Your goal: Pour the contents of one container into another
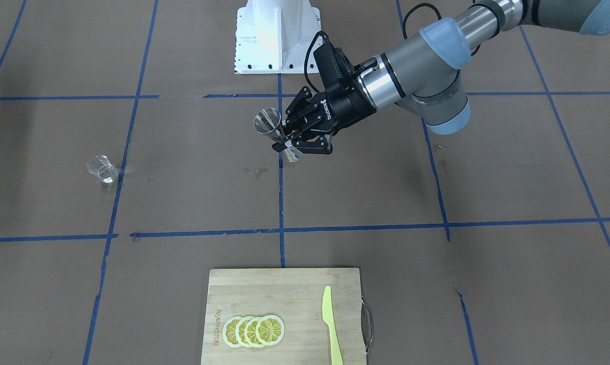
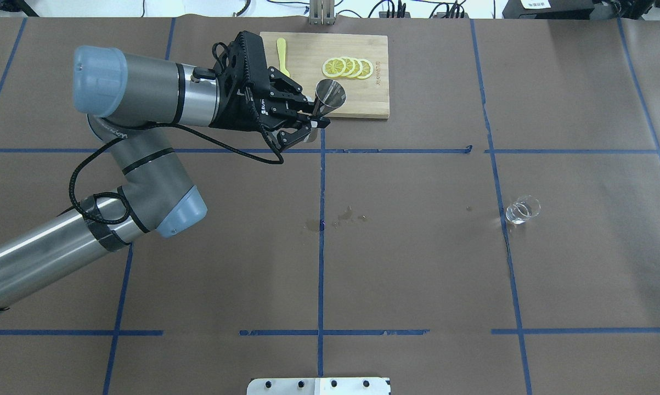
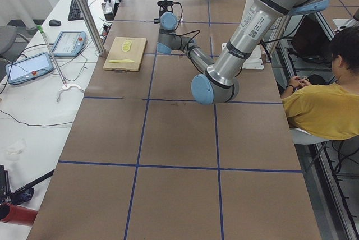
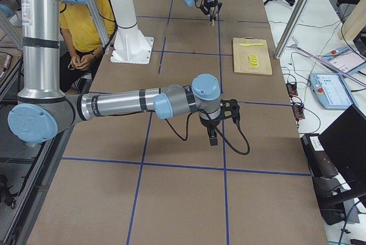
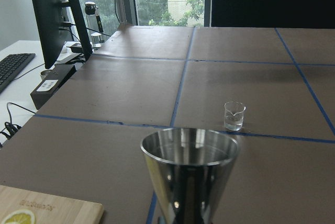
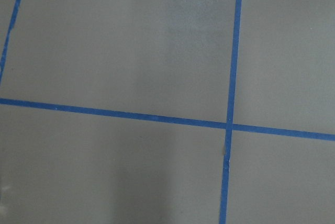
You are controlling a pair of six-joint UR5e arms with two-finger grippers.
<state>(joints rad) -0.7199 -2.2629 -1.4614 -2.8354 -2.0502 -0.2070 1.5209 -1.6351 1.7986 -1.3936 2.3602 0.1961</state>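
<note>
Holding the receiving vessel is the step in hand. My left gripper (image 1: 289, 147) is clamped on the steel jigger (image 1: 269, 124) at its narrow waist, fingers closed in to the metal, with the wide mouth facing up. The jigger hangs clear of the table (image 1: 183, 203), above a blue tape line and on the near side of the cutting board (image 2: 362, 60) in the overhead view.

The glass cup (image 2: 522, 210) stands upright on the table, well apart from the jigger, on my right-hand side. Nothing touches it. No pouring has begun.

Next move, as I judge it: bring the jigger near the cup and keep its mouth level, then have the cup taken up and tipped by its lip.

My right gripper (image 4: 212, 139) points down over bare table. It appears only in the right-side view, so I cannot tell how its fingers stand.
</note>
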